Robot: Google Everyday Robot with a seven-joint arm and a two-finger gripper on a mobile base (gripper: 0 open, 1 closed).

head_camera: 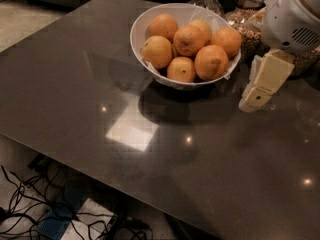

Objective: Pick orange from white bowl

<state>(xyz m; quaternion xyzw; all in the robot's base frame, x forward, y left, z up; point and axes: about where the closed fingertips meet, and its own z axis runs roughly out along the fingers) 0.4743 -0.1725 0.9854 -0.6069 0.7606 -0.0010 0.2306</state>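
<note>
The hand (pixel 254 100) hangs just right of the white bowl (pixel 140 26), low over the worktop (pixel 75 84); it is fully open. 7 oranges (pixel 189 40) fill the bowl.

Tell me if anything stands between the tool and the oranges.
Only the white bowl's rim. The tool hangs just right of the bowl over the table; the nearest orange sits just inside that rim.

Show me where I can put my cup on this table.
Bare table left of the white bowl and along the near edge. Crowded at back right: bowl of oranges, jars behind, gripper just right of it.
</note>
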